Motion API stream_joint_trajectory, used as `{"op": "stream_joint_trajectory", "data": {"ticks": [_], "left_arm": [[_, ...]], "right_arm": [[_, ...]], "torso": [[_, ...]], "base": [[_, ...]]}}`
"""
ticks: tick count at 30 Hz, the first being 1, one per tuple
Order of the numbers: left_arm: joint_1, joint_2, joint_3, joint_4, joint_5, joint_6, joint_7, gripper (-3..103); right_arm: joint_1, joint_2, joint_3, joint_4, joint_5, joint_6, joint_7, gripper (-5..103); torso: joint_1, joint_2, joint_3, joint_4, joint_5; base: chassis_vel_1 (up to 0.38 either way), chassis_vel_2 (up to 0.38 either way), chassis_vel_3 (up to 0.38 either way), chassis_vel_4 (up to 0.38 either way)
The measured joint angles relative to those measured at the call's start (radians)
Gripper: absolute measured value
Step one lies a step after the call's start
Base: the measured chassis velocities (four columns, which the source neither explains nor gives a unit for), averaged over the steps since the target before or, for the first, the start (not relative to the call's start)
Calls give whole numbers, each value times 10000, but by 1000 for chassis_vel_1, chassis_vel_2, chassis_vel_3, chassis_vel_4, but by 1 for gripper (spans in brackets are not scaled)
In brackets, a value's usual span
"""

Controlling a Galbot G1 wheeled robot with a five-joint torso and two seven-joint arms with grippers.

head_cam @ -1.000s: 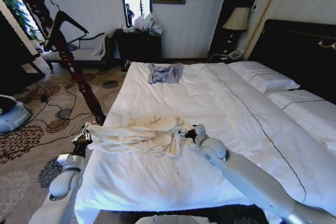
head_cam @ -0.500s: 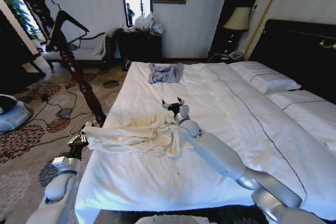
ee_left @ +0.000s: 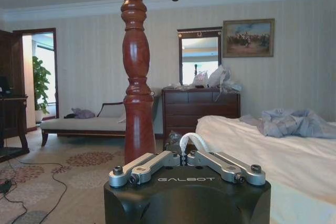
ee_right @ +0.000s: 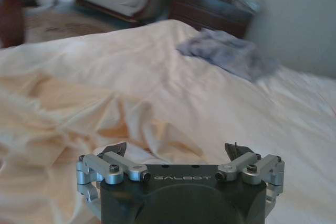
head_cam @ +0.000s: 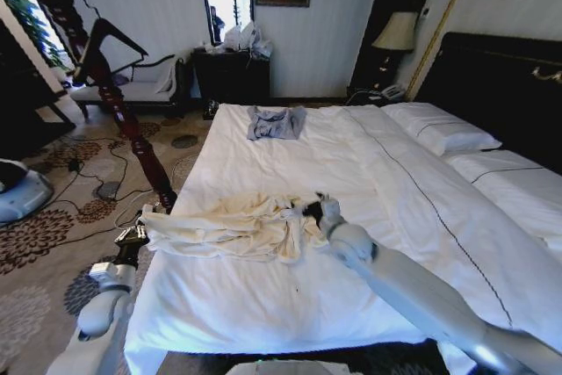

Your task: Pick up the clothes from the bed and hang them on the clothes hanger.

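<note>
White "GALBOT" on both wrists; right hand (ee_right: 176,153) spread above clothes (head_cam: 230,226); left hand (ee_left: 187,157) together.

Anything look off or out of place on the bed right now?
The cream shirt lies crumpled in a heap near the bed's left edge, not spread flat. A blue-grey garment sits bunched at the far end. The right gripper, open, is at the shirt's edge. Nothing looks damaged.
</note>
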Motion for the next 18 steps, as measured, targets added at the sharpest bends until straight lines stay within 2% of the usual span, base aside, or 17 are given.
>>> {"op": "stream_joint_trajectory", "data": {"ticks": [3,9,12,14,15,18], "left_arm": [[-29,-74,17,-122,0,57,-43,1],[22,-145,-74,-282,-3,102,-105,1],[76,-159,-135,-312,-21,101,-109,1],[115,-159,-198,-314,-58,99,-110,1],[115,-159,-198,-314,-58,99,-110,1],[128,-154,-261,-312,-140,98,-112,1]], "right_arm": [[426,134,-391,-407,-695,-29,-1024,101],[1274,320,-1255,-709,-814,-590,-1829,99],[1417,390,-1506,-739,-846,-711,-1987,98],[1532,494,-1702,-824,-929,-745,-2049,88],[1532,494,-1702,-824,-929,-745,-2049,88],[1694,645,-1956,-1033,-1145,-748,-2115,73]], "torso": [[1,0,1,1,2],[2,0,1,2,-2],[1,0,1,0,-1],[2,0,0,-1,-1],[2,0,0,-1,-1],[2,0,1,0,-1]], "base": [[0,0,0,0],[0,0,0,0],[0,0,0,0],[0,0,0,0],[0,0,0,0],[0,0,0,0]]}}
